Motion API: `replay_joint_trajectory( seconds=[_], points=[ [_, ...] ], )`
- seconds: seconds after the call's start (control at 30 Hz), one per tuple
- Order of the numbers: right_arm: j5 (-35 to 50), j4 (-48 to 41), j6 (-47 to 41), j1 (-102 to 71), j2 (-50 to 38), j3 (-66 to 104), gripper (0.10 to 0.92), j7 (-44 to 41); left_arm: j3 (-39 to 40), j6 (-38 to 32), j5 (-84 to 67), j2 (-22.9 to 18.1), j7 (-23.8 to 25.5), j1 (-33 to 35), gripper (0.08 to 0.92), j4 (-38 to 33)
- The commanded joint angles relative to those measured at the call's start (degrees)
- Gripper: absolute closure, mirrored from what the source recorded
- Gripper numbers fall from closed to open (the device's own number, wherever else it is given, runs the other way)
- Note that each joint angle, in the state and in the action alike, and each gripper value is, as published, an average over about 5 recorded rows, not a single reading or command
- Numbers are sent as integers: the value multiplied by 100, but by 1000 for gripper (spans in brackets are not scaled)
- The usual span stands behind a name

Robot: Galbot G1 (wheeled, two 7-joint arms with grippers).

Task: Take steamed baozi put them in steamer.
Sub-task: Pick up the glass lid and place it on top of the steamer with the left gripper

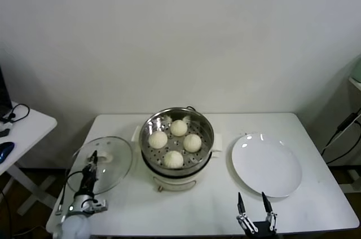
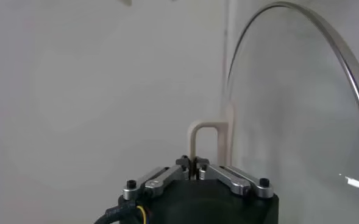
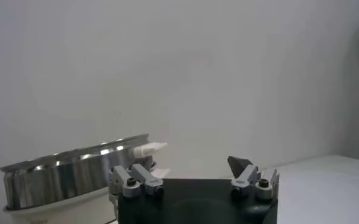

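Several cream-white baozi lie in the steel steamer [image 1: 206, 128] on its cream pot base at the table's middle: one at the back [image 1: 179, 128], one to the left [image 1: 158, 139], one to the right [image 1: 192, 142], one at the front [image 1: 174, 159]. My left gripper [image 1: 93, 159] is shut on the cream loop handle [image 2: 203, 135] of the round glass lid [image 1: 115, 163], left of the steamer. The left wrist view shows that gripper [image 2: 193, 163] and the lid [image 2: 301, 122]. My right gripper [image 1: 255, 202] is open and empty at the table's front edge. The right wrist view shows it [image 3: 194, 164] and the steamer [image 3: 69, 167].
A flat white plate [image 1: 266, 166] lies bare to the right of the steamer, just beyond my right gripper. A small white side table [image 1: 25, 129] with a black cable stands at the far left. Cables hang at the far right [image 1: 344, 132]. A wall is close behind.
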Motion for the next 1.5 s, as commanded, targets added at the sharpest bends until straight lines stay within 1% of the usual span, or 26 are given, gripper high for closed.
replay_joint_trajectory(
  seconds=[0.03,0.2,0.37,0.57,0.67,1.0,1.23,1.5],
  points=[
    [-13,20,7,-14,5,4,203,-5,7,115,-396,73,82,313,864,-776],
    [-45,32,8,-27,1,-2,203,-6,51,401,-512,186,317,610,864,-1386],
    [-82,42,11,-41,-3,-7,203,-6,71,670,-588,344,622,763,864,-1829],
    [-93,35,4,-60,-21,-14,203,4,192,1238,-712,640,1228,910,864,-2462],
    [-94,25,-16,-58,-31,-29,203,9,309,1529,-741,755,1433,938,864,-2723],
    [-152,-43,-105,-83,-55,-45,203,65,641,2273,-720,1109,1960,726,864,-3523],
    [-193,-42,-142,-99,-46,-22,203,98,906,2561,-740,1344,2161,473,864,-3846],
    [-266,-49,-168,-129,-27,-11,203,133,1604,3094,-852,1449,2447,286,864,-4340]
  ],
)
